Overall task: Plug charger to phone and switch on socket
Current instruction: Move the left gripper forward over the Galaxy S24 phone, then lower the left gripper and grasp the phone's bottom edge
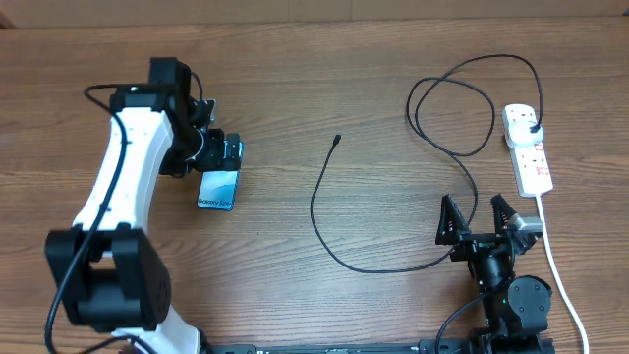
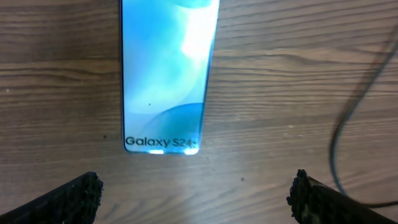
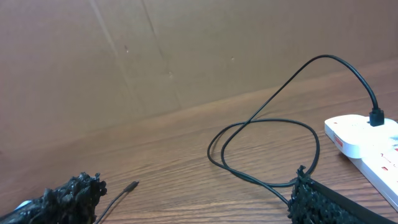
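The phone [image 1: 218, 187] lies on the table at the left, its lit blue-white screen reading "Galaxy S24"; it also fills the top of the left wrist view [image 2: 168, 74]. My left gripper [image 1: 224, 152] is open above the phone, its fingertips [image 2: 196, 196] apart over bare wood. The charger cable [image 1: 324, 221] runs from its free connector tip [image 1: 337, 139] in a curve and loops to a black plug [image 1: 534, 129] in the white socket strip [image 1: 527, 147]. My right gripper [image 1: 480, 218] is open at the front right, with the cable [image 3: 267, 137], tip [image 3: 129, 185] and socket [image 3: 367, 140] ahead of it.
The socket's white lead [image 1: 555, 265] runs down the right side to the table's front edge. A brown cardboard wall [image 3: 155, 50] stands behind the table. The cable forms a loop [image 1: 454, 108] left of the socket.
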